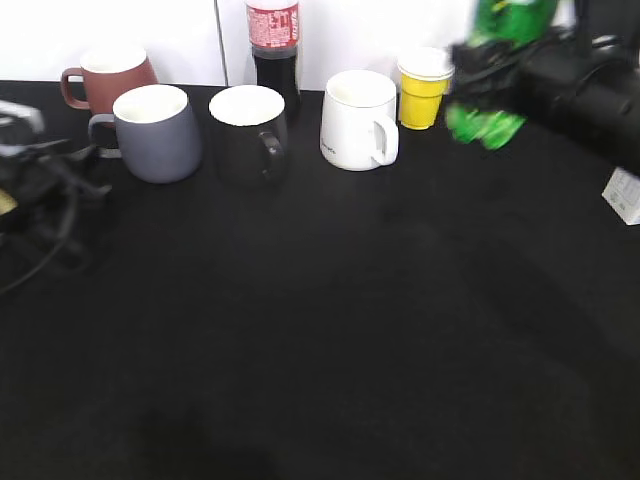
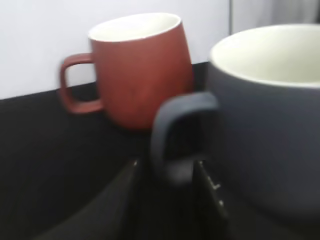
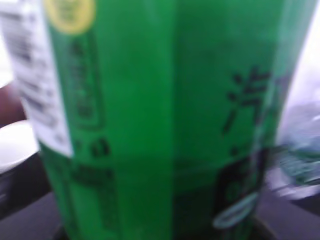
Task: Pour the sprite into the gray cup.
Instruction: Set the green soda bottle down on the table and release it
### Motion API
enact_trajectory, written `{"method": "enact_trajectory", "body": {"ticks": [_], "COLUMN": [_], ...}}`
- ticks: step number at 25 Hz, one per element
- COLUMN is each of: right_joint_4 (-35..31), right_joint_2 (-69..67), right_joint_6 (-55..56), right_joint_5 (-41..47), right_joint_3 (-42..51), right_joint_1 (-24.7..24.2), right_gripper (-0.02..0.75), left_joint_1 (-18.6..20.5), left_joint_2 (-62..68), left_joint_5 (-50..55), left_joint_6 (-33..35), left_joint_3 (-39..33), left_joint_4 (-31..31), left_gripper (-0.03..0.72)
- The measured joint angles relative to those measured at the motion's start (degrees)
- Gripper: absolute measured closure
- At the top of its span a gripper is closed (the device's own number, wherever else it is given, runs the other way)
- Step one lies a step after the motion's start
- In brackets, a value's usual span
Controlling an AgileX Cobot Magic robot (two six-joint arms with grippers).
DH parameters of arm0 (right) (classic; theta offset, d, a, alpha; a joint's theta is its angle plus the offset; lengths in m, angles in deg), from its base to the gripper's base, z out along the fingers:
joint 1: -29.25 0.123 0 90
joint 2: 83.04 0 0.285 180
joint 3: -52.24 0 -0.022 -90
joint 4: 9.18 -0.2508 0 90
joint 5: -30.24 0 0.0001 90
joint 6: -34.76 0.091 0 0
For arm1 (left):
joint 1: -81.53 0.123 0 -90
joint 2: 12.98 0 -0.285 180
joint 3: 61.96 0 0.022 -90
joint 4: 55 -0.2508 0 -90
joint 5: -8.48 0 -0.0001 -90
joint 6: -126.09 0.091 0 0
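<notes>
The sprite bottle [image 1: 497, 70] is sitting at the upper right of the exterior view, blurred, lifted off the black table [image 1: 350, 330] and carried by the right arm; its green body is showing above and below the dark wrist. In the right wrist view the green label with white barcode patch is filling the frame, so the right gripper [image 1: 490, 85] is judged to be clamped around the bottle, though its fingers are not showing. The arm is likely about to set it down at the right of the table.

The gray cup [image 1: 157, 131] is standing upright at the upper left, white inside facing up, handle turned left toward the left gripper [image 2: 165, 185]. In the left wrist view the two dark fingertips are lying either side of the loop handle, apparently spread and not pinching it; contact cannot be told. This pose is probably from letting go of the cup and drawing away after pouring.

Between bottle and cup, running leftward: a yellow paper cup [image 1: 423, 88], white mug [image 1: 358, 119], cola bottle [image 1: 274, 50], black mug [image 1: 249, 131]. A reddish-brown mug [image 1: 108, 77] is standing behind the gray cup.
</notes>
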Motion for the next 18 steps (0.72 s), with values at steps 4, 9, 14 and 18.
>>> {"method": "enact_trajectory", "body": {"ticks": [4,9,14,18], "right_joint_4": [-5.69,-8.25,-3.91,-2.73], "right_joint_2": [-9.4,-25.18,-30.33,-33.92], "right_joint_6": [-3.67,-3.78,-1.73,-0.32], "right_joint_5": [-15.92,-23.55,-22.72,-20.57], "right_joint_3": [-0.05,-5.05,-10.35,-13.61], "right_joint_1": [-2.15,-3.27,-6.65,-6.65], "right_gripper": [0.335,0.335,0.335,0.333], "left_joint_1": [-2.92,-7.37,-7.41,-7.41], "left_joint_2": [-13.57,-24.76,-26.4,-26.4], "left_joint_5": [8.15,20.23,21.45,21.34], "left_joint_6": [0.0,0.0,0.0,0.0], "left_joint_3": [-7.61,-7.78,-7.78,-7.78], "left_joint_4": [0.49,0.43,0.43,0.43], "left_gripper": [0.421,0.421,0.422,0.422]}}
